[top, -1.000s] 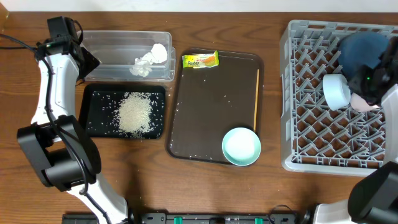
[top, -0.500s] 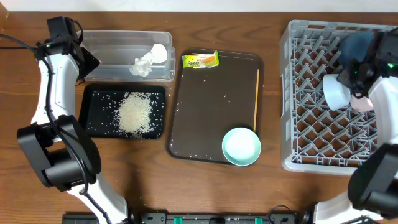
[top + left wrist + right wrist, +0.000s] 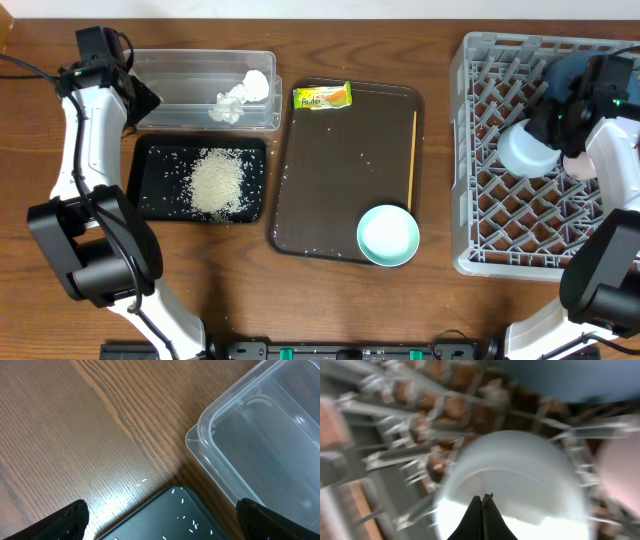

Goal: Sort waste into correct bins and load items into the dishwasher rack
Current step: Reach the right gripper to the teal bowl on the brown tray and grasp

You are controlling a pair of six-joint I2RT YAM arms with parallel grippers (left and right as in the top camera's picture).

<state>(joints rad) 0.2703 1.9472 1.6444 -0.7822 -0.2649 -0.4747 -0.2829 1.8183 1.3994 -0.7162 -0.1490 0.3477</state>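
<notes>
My right gripper (image 3: 550,128) (image 3: 483,497) is over the grey dishwasher rack (image 3: 500,235) (image 3: 380,405), its fingers pinched together on the rim of a pale blue bowl (image 3: 525,150) (image 3: 520,470), held tilted among the rack's pegs. The dark blue plate (image 3: 575,75) (image 3: 570,377) and the pink-and-white cup (image 3: 578,166) (image 3: 620,467) are in the rack beside it. The second pale blue bowl (image 3: 388,236), the orange stick (image 3: 413,160) and the yellow-green wrapper (image 3: 322,97) lie on the brown tray (image 3: 340,170). My left gripper (image 3: 140,100) (image 3: 160,515) is open and empty.
The clear tub (image 3: 190,75) (image 3: 260,435) holds the white tissue (image 3: 240,97). The black tray (image 3: 150,150) (image 3: 170,520) holds the rice heap (image 3: 217,183). My left gripper hovers over the gap between the tub's corner and the black tray's corner. Loose grains dot the brown tray.
My right gripper has carried the pale blue bowl a little to the left over the rack and tipped it more mouth-down. The left arm has not moved.
</notes>
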